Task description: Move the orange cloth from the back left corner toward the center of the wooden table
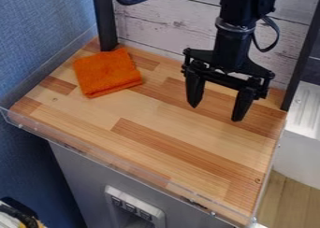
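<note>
The black gripper (216, 111) hangs over the right rear part of the wooden counter, its two fingers spread apart and pointing down. Nothing is between them, and it is open. An orange cloth (107, 72), folded into a rough square, lies flat at the left rear of the counter. The cloth is to the left of the gripper, well apart from it.
The wooden counter (150, 129) has a clear raised edging along its front and left sides. Dark upright posts stand at its rear left (105, 21) and right. Behind is a whitish plank wall (169, 24); a white ribbed surface (306, 110) adjoins on the right.
</note>
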Action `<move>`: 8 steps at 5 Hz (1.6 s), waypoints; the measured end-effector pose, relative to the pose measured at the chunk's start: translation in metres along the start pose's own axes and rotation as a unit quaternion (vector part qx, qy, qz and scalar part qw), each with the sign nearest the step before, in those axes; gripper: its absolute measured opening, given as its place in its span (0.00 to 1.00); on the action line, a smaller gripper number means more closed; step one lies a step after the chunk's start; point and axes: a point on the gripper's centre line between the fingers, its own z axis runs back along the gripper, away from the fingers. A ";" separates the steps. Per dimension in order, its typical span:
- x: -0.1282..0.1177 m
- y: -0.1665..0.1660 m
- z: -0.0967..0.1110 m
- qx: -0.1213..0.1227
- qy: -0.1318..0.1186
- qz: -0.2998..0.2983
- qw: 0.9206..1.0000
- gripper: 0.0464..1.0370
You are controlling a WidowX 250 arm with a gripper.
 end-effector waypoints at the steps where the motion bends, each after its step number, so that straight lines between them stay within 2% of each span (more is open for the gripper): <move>1: 0.005 0.014 -0.002 -0.002 -0.002 0.002 1.000 0.96; 2: 0.014 0.045 -0.005 -0.006 -0.010 0.011 1.000 0.96; 5: 0.035 0.143 -0.035 -0.020 -0.029 0.024 0.999 0.96; 7: 0.054 0.198 -0.048 -0.017 -0.041 0.029 0.999 0.96; 8: 0.059 0.217 -0.048 -0.012 -0.043 0.029 0.999 0.91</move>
